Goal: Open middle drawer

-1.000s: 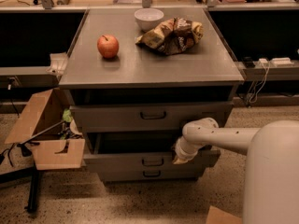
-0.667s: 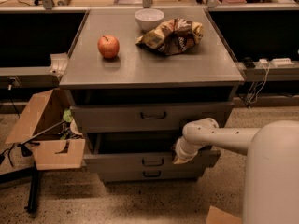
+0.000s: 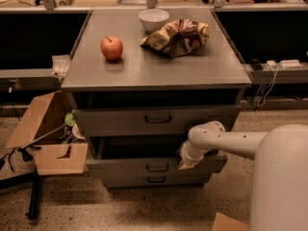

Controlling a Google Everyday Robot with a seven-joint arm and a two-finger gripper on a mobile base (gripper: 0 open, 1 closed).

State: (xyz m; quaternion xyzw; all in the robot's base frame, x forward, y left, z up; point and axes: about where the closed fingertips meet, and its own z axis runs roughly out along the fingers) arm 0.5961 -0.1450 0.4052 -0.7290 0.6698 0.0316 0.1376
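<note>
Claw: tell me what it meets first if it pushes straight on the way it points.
Probably the middle drawer: the claw points down-left at the right part of its front, though depth is unclear.
</note>
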